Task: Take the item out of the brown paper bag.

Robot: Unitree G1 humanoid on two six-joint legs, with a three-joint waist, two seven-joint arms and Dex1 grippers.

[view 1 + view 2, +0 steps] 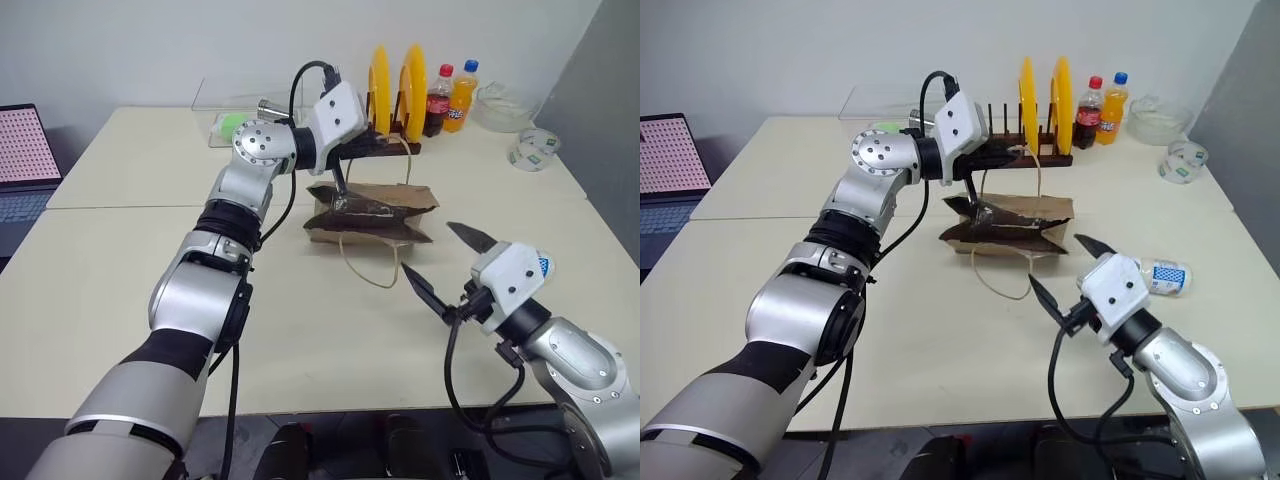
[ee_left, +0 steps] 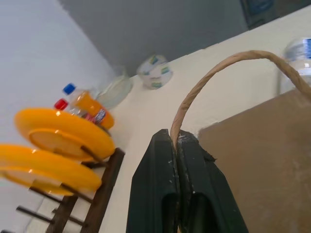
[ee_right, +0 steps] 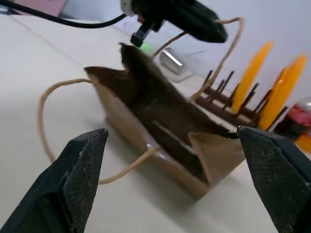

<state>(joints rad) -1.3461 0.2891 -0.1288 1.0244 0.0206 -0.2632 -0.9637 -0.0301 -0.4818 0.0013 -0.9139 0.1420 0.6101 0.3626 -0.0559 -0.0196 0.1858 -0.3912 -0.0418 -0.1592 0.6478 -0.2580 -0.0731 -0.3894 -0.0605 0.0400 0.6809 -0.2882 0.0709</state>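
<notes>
Your brown paper bag [image 1: 1010, 228] lies on the table [image 1: 940, 330] near its middle, mouth open and facing the near edge, its top crumpled. The right wrist view looks into the mouth: dark inside with a pale strip at the bottom, and you can't tell what that strip is. Its long axis runs side to side across the table, parallel to the near edge. One cord handle [image 1: 1002, 283] lies slack on the table on the near side of the bag; the other handle [image 2: 204, 85] rises from the far side.

Your left gripper [image 2: 179, 145] is clamped tight on that far handle, just above the bag's far rim, the fingers pressed together with the cord between them.

Your right gripper [image 1: 448, 268] sits wide apart, gripping nothing, above the table on the near side of the bag, pointing toward it and not touching it.

The item [image 1: 1164, 275], a clear plastic bottle with a blue label, lies on its side on the table outside the bag, toward the right edge, just past your right gripper's housing. Its long axis runs roughly left-right.

At the far edge stands a dark rack [image 1: 1040, 150] holding two yellow plates [image 1: 1060, 95] upright. Two bottles [image 1: 1105, 105] stand to its right, then a tape roll [image 1: 1185, 160] near the far right corner.
</notes>
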